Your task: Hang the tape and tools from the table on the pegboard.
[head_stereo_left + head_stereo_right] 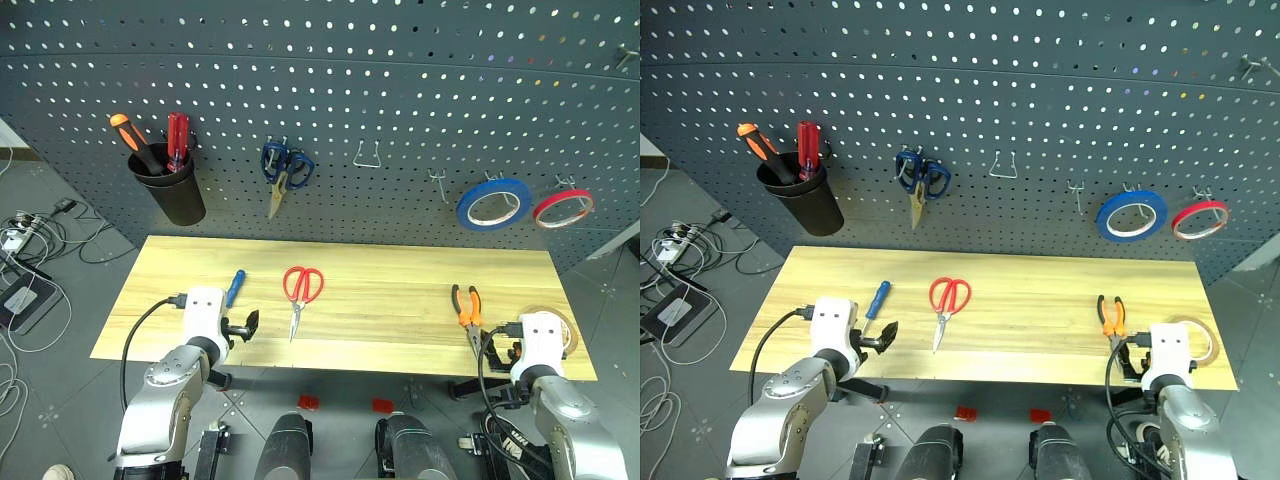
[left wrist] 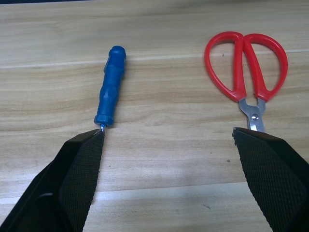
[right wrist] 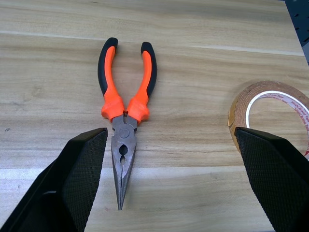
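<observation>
Both end effectors, left [image 2: 166, 140] and right [image 3: 169, 140], wide, empty. Screwdriver [image 1: 234, 288], scissors [image 1: 301, 290], pliers [image 1: 467, 308], tape [image 3: 270, 113] lie on bench [image 1: 390, 290].

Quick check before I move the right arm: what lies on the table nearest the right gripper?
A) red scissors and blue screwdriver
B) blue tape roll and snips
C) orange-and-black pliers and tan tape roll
C: the pliers and the tape roll lie flat on the table just ahead of the open right gripper.
</observation>
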